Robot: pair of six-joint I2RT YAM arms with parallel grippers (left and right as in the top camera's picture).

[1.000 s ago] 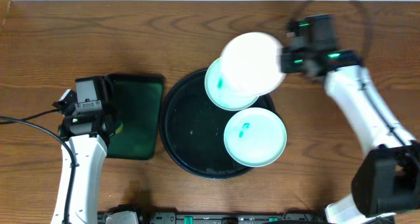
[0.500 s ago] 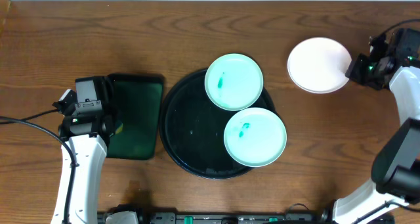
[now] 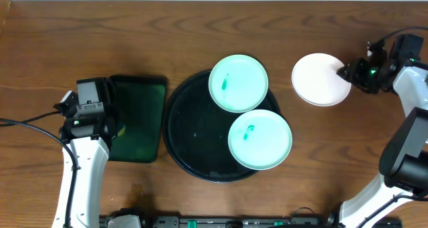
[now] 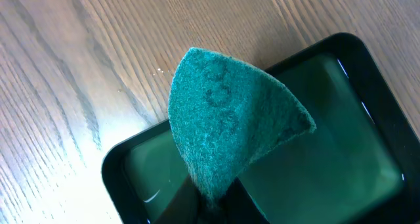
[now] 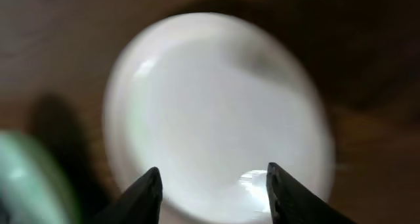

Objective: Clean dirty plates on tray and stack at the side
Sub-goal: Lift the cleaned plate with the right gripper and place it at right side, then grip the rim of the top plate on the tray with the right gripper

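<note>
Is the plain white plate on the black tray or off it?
Off. The white plate is over the wooden table, right of the tray and apart from its rim.

Back plate (image 3: 238, 83) and front plate (image 3: 259, 139) on round tray (image 3: 180, 131), third plate (image 3: 321, 79) on table (image 3: 67, 27) right of it, rectangular tray (image 3: 137, 118) left.

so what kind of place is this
Likely a robotics lab bench staged for dishwashing: two robot arms at a wooden table, a black tray holding smeared plates, a green scrub pad.
</note>
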